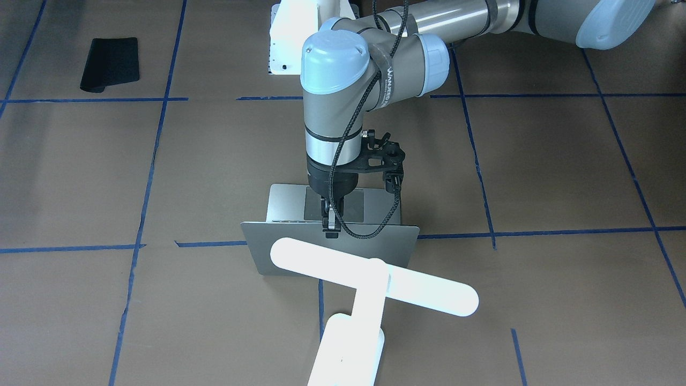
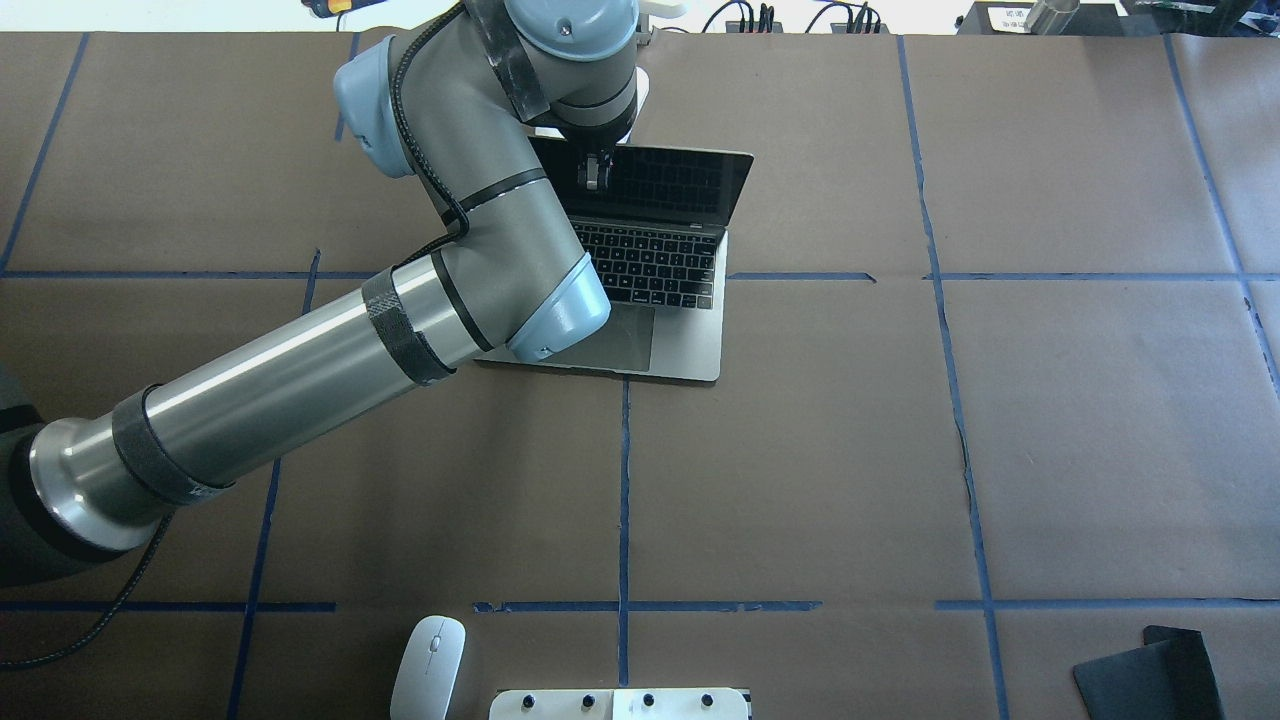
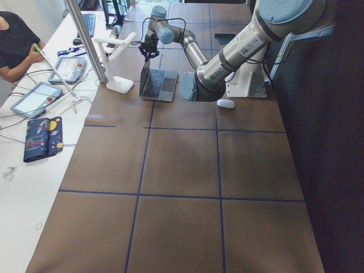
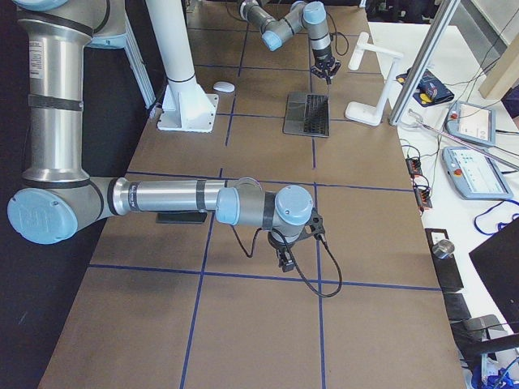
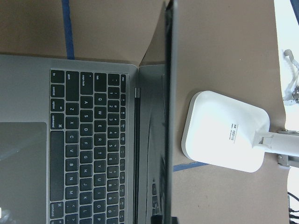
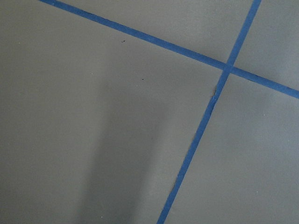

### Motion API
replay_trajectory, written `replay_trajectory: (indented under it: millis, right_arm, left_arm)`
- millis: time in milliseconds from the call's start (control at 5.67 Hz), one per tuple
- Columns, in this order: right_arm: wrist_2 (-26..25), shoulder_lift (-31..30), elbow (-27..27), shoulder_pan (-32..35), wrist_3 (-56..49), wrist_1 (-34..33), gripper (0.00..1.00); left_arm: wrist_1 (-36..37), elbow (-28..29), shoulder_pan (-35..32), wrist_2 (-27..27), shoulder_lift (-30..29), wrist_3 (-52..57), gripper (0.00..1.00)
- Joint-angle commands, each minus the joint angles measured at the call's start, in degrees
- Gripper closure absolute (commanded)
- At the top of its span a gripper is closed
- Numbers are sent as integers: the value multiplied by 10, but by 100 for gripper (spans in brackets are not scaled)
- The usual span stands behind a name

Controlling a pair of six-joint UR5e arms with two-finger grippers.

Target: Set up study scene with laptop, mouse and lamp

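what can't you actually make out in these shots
right gripper: open or shut unclear, small, in the exterior right view only.
left gripper: hold on laptop lid unclear; wrist hides it overhead.
mouse: end cut by the overhead view's bottom edge.
lamp: base cut by the front view's bottom edge.

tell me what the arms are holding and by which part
The left gripper pinches the thin grey metal laptop by the top edge of its open lid. The right gripper hangs above the brown table, nothing seen in it.
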Motion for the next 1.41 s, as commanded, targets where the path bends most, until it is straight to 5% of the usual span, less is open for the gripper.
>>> replay_trajectory:
  millis: [0, 176, 529, 706, 882, 1235]
  right_arm:
    - [0, 0, -1, 0, 0, 0, 0]
    - [0, 0, -1, 0, 0, 0, 0]
    - [29, 4, 6, -2, 62, 13, 0]
    - [34, -1, 5, -21, 152, 72, 0]
    - [43, -4, 7, -64, 310, 163, 0]
    - [28, -53, 7, -170, 689, 463, 0]
  left_arm:
    - [2, 0, -2, 15, 2, -9, 86]
    - [-2, 0, -2, 15, 3, -2, 31]
    - [-1, -21, -1, 9, 14, 38, 21]
    - [-1, -77, -1, 8, 49, 48, 19]
    - [1, -134, 0, -19, 82, 49, 19]
    - [3, -243, 4, -44, 152, 107, 7]
